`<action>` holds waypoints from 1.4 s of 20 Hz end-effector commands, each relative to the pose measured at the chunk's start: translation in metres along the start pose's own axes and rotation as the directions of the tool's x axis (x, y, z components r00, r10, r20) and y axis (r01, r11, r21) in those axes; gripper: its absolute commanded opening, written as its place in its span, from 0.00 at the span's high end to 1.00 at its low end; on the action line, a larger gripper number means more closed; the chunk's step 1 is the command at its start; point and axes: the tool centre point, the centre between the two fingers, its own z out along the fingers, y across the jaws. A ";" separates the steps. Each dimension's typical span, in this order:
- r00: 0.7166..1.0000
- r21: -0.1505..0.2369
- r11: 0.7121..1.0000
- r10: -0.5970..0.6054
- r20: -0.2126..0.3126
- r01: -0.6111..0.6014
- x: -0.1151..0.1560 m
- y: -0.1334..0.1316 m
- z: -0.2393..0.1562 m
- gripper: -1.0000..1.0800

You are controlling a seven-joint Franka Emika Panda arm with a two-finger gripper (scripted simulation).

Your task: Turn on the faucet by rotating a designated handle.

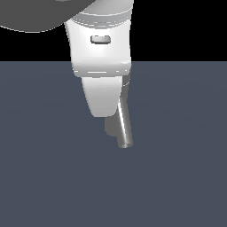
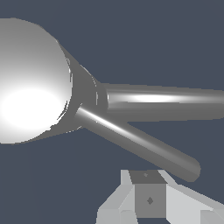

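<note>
In the wrist view the faucet's round cap (image 2: 30,83) shows large and bright. The thick spout (image 2: 166,103) runs out from the body under it. The thinner handle (image 2: 140,144) sticks out of the cap's edge, and its free end lies close to my gripper (image 2: 148,197) without visibly touching it. The gripper's fingers show no gap between them and hold nothing. In the exterior view the white arm (image 1: 102,66) hides most of the faucet. One slanted grey tube (image 1: 124,124) shows beside the arm's lower end, with a darker grey rounded part to its left. I cannot tell whether that tube is the spout or the handle.
A flat dark blue-grey floor (image 1: 186,177) lies all around the faucet. No other object shows in either view.
</note>
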 end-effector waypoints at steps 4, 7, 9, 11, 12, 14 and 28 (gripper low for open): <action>1.000 -0.007 1.000 0.012 -0.007 -0.012 0.009 0.009 0.001 1.00; 1.000 -0.007 1.000 0.013 -0.007 -0.013 0.011 0.012 0.001 1.00; 1.000 -0.008 1.000 0.013 -0.008 -0.013 0.013 0.014 0.001 1.00; 1.000 -0.008 1.000 0.013 -0.008 -0.013 0.014 0.015 0.001 1.00; 1.000 -0.008 1.000 0.013 -0.008 -0.013 0.015 0.016 0.001 1.00; 1.000 0.000 1.000 0.003 -0.002 -0.003 0.010 0.011 0.000 1.00; 1.000 -0.003 1.000 0.007 -0.004 -0.007 0.041 0.016 0.000 1.00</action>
